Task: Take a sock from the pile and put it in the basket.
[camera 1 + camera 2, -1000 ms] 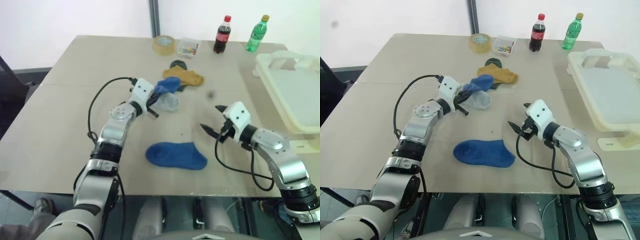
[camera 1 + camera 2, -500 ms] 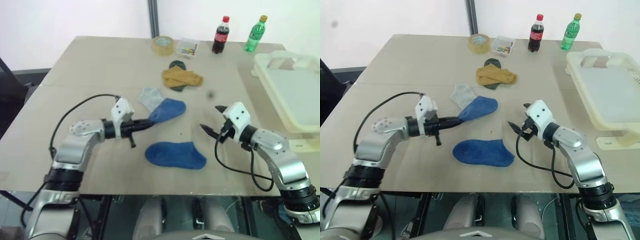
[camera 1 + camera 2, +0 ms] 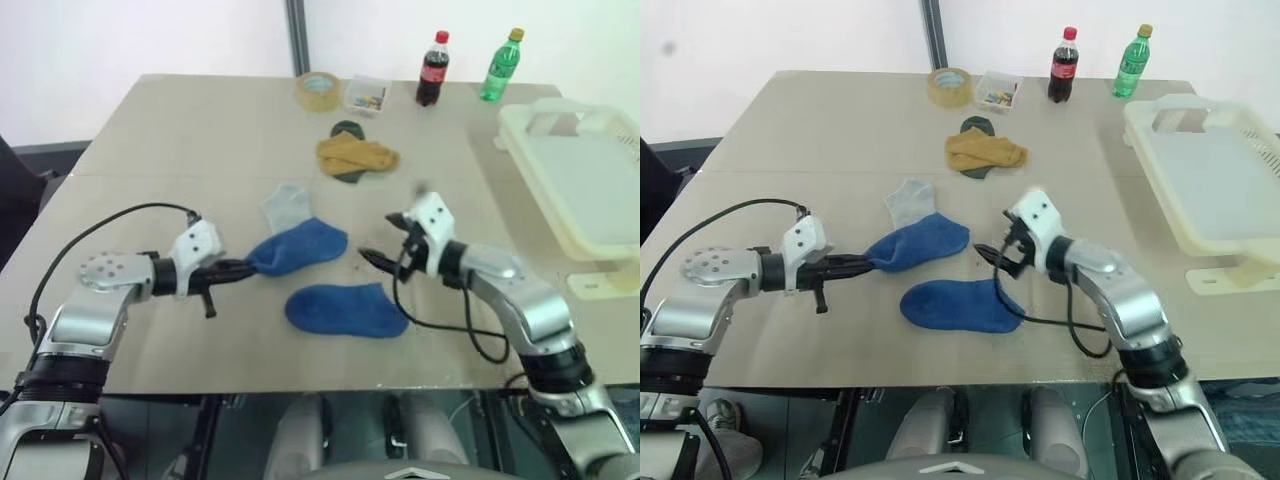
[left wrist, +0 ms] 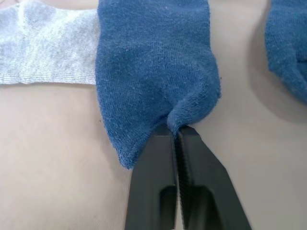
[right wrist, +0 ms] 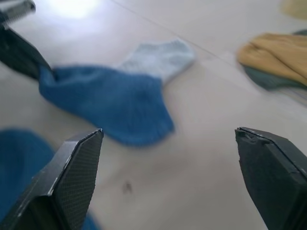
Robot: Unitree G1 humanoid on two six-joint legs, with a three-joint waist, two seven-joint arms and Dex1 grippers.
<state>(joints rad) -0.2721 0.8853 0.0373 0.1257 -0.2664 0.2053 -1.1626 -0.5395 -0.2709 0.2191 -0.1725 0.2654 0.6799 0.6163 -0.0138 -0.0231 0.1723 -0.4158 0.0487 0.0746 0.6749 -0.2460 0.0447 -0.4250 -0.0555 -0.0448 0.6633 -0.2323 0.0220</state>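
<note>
**Operator:** So where do my grippers sit?

**Describer:** Your left gripper (image 3: 243,267), at centre-left of the head view, has its fingers pressed together on a fold at the edge of a blue sock (image 3: 297,246) lying flat on the table (image 3: 180,130). A grey sock (image 3: 282,204) lies just above it, touching. Your right gripper (image 3: 385,240), at centre, hangs with its fingers spread wide, holding nothing, just above a second blue sock (image 3: 347,309) lower down.

**Operator:** And the pile and the basket?

**Describer:** You'll find the pile (image 3: 356,157), yellow over dark green, in the upper middle. The cream basket (image 3: 526,120) sits at the right edge, well apart from both grippers.
</note>
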